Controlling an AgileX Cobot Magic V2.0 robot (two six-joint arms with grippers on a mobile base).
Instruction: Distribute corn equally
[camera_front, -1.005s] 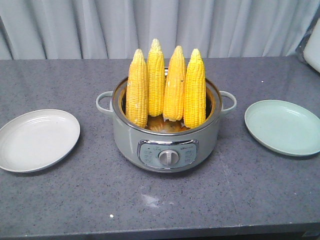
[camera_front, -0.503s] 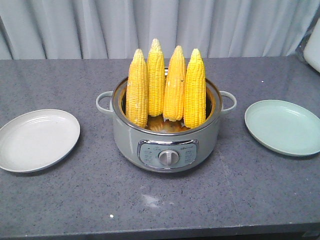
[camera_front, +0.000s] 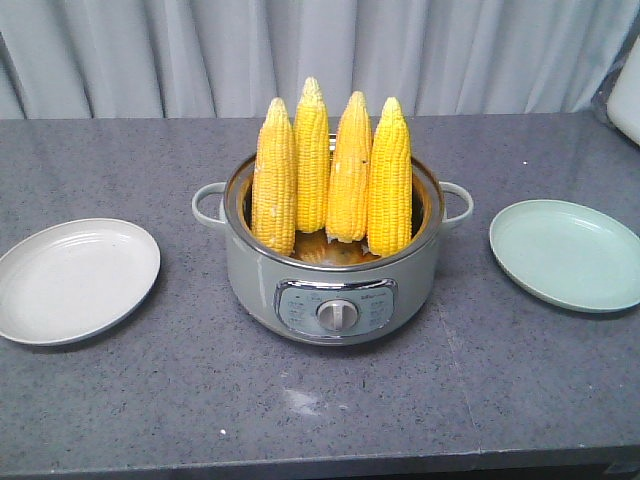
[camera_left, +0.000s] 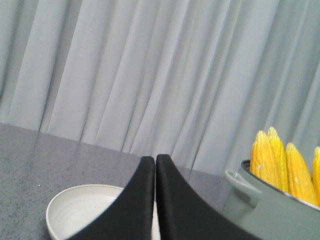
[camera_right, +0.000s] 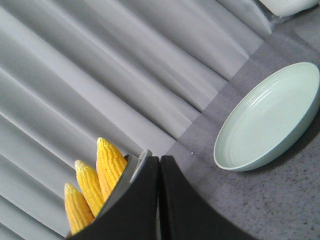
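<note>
Four corn cobs (camera_front: 332, 180) stand upright, tips up, side by side in a row inside the round pot (camera_front: 255, 285) at the middle of the worktop (camera_front: 120, 400). They are husked and bright yellow, with kernel rows tapering to pale points. Their upper parts rise well above the pot's rim.

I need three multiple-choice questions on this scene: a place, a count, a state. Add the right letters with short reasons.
1. Where are the corn cobs? A) on the white plate B) in the electric pot C) flat on the table
2. How many corn cobs are there? A) two B) four C) six
3. How is the left gripper? A) shut, empty B) wide open C) shut on a cob
Answers: 1 B, they stand upright inside it. 2 B, four tips rise above the rim. 3 A, its fingers touch with nothing between.
</note>
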